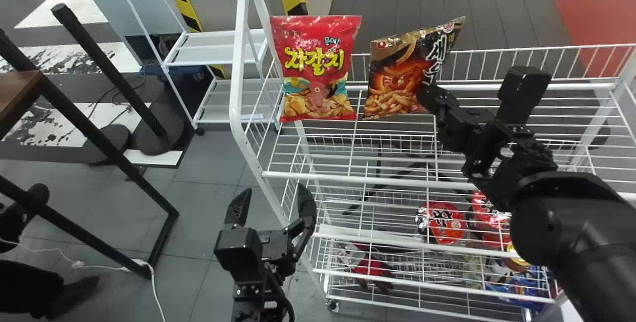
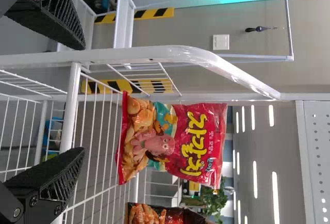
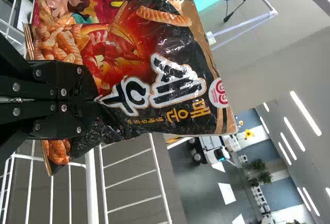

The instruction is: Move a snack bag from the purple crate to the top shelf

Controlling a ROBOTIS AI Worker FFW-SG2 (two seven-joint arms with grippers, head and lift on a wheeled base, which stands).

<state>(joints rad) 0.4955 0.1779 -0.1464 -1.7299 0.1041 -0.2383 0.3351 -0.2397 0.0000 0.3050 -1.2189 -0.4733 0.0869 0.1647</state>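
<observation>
"What's on the far left?"

"The left gripper (image 1: 275, 193), low beside the rack's left end. It's idle, with its two fingers spread and nothing between them."

"And next along?"

"The red snack bag (image 1: 318, 68), standing upright on the left part of the top shelf (image 1: 348, 178)."

"Then the one being moved?"

"That's the dark snack bag (image 1: 397, 78), just right of the red one at the top shelf, tilted, its upper end leaning to the right. I can't tell whether its bottom edge rests on the wires."

"So which step is this?"

"Placing, I'd say. The carrying looks done, and the bag needs setting down next to its neighbour."

"What's holding it?"

"The right gripper (image 3: 98, 99). Its fingers are pressed together on the bag's side, pinching the wrapper into creases."

"How does the arm lie?"

"The right arm (image 1: 571, 232) comes in from the lower right corner and slants up over the rack, the gripper pointing forward and to the left."

"What does the next move call for?"

"Turn the bag straighter, ease its base onto the wires, then open gently and back away to the right. Let go while it leans like that and it might topple."
</observation>
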